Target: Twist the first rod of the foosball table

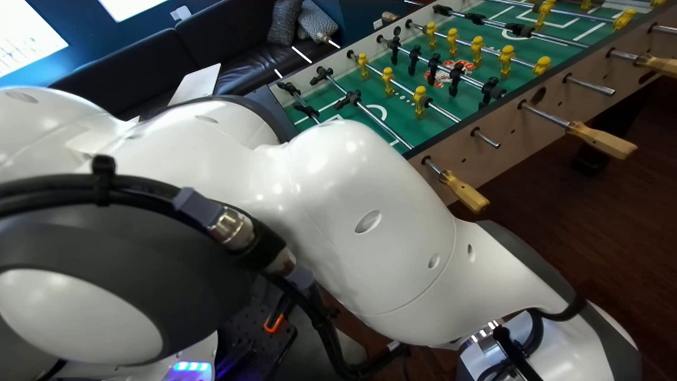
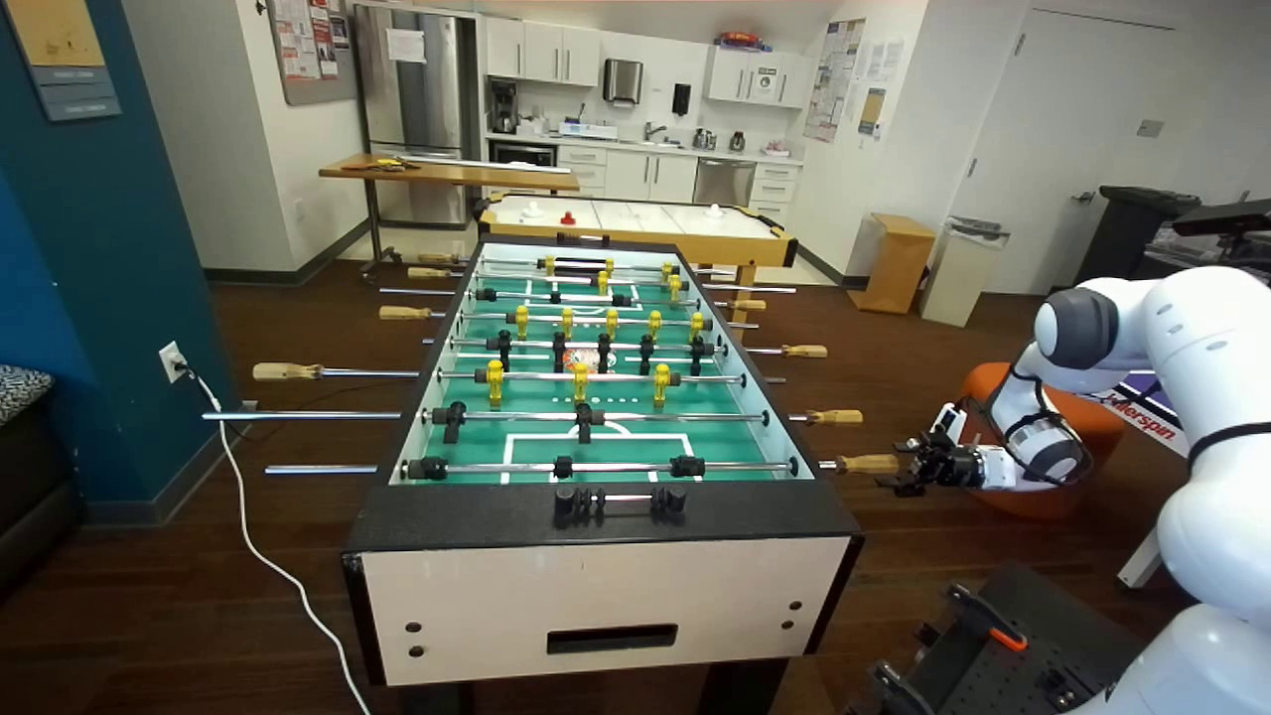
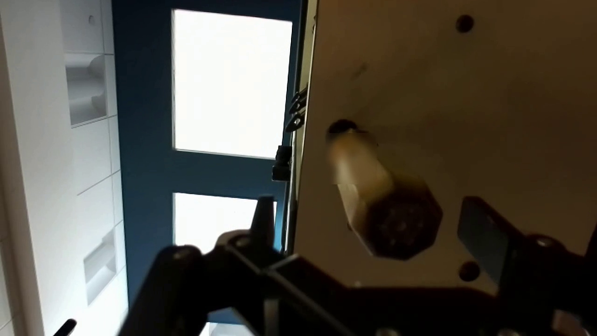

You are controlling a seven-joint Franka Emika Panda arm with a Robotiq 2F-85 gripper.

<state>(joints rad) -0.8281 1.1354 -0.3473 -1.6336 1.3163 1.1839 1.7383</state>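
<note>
Table (image 2: 606, 586): while the reaching looks almost done, grasping and twisting remain; it stands left of centre in an exterior view.
First rod (image 2: 626, 467): it crosses the near end, probably not twisted yet.
Handle (image 2: 867, 464): it points to the right, and looks not yet grasped.
Fingers (image 3: 485, 238): in the wrist view they are spread, with the handle's end appearing between them; I see no contact.
</note>
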